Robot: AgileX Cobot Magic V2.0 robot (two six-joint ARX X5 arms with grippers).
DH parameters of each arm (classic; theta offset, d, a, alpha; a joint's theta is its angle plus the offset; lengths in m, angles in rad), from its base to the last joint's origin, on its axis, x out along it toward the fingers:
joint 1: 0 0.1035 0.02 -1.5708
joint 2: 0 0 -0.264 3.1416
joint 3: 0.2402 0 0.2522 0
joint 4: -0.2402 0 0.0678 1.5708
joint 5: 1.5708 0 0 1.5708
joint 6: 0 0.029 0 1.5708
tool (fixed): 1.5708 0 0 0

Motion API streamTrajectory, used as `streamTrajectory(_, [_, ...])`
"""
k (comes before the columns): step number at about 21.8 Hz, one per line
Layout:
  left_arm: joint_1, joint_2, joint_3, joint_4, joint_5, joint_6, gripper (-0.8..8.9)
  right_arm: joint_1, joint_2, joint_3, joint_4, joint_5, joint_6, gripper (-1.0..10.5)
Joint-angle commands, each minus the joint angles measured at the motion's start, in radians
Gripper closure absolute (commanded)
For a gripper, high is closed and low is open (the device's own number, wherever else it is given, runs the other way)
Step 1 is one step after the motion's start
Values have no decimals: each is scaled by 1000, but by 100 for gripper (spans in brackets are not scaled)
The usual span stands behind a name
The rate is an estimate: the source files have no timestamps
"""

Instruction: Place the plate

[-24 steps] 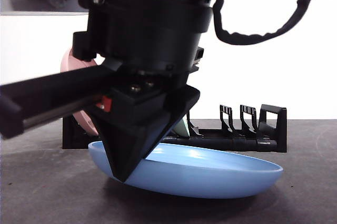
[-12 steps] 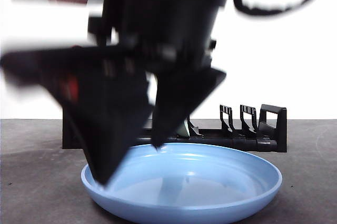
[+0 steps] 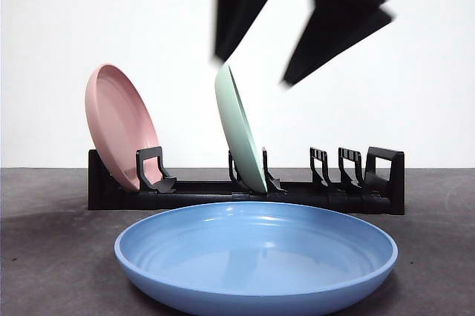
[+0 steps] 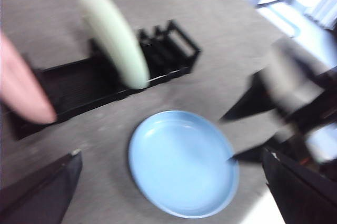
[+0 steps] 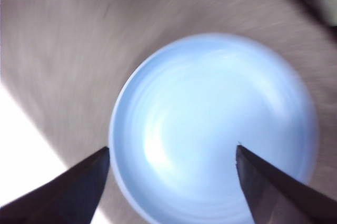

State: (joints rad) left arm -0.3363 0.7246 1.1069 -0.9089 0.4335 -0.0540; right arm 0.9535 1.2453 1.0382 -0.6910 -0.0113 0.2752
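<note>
Two plates stand in the rack (image 3: pixel 371 182); the blue plate (image 3: pixel 256 257) lies flat on the surface before it. Right gripper (image 3: pixel 297 27) hovers above, jaws wide apart and empty. A regrasp could skid the plate.

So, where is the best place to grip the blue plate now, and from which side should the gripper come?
The blue plate lies flat and face up on the table, so only its raised rim offers a hold. The open right gripper is above it; probably best to come down from above, one jaw inside the rim, one outside, on the side away from the rack.
</note>
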Motion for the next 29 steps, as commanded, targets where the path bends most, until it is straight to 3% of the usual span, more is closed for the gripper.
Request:
streamTrajectory(1, [-4,49,16,13,-36,-14,254,-127,-66,18,-3,-97,0,546])
streamTrajectory(7, [-13,204,36,14,-85,-15,257,-468,-206,18,-59,-335,-72,546])
streamTrajectory(10, [-32,332,87,14,-169,-14,257,-688,-276,18,-130,-490,-147,546])
streamTrajectory(14, [-56,501,221,2,-285,-14,257,-859,-362,17,-190,-666,-179,546])
streamTrajectory(22, [-119,912,604,-136,-765,19,257,-871,-509,17,-235,-720,-171,546])
streamTrajectory(29, [-129,1125,688,-96,-1070,20,265,-837,-511,16,-230,-725,-171,546])
